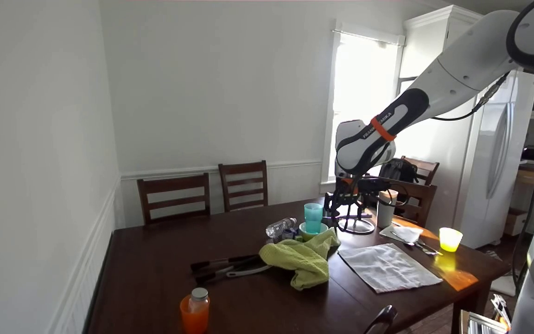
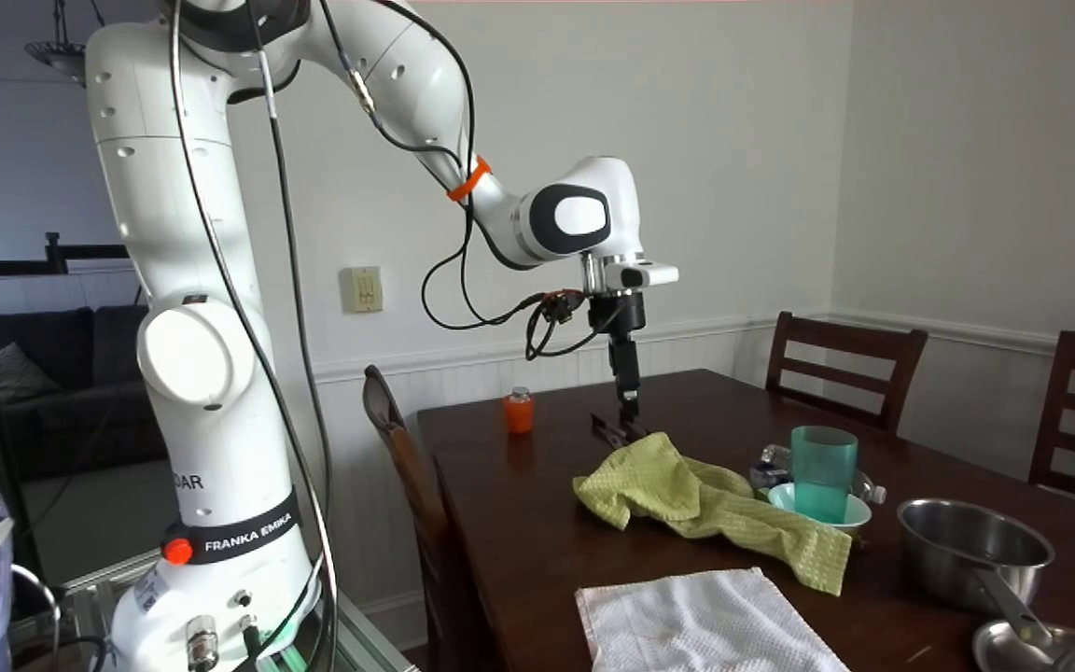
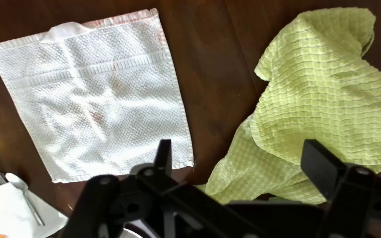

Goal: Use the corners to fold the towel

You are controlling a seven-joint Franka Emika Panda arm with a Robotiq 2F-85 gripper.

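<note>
One white towel (image 3: 99,102), nearly flat

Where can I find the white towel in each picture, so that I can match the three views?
In an exterior view: the white towel, lower right.
In an exterior view: the white towel, bottom edge, right of centre, partly cut off.
In the wrist view: the white towel, across the left half.
Shared landmark: the green towel, beside it in all three.
</note>
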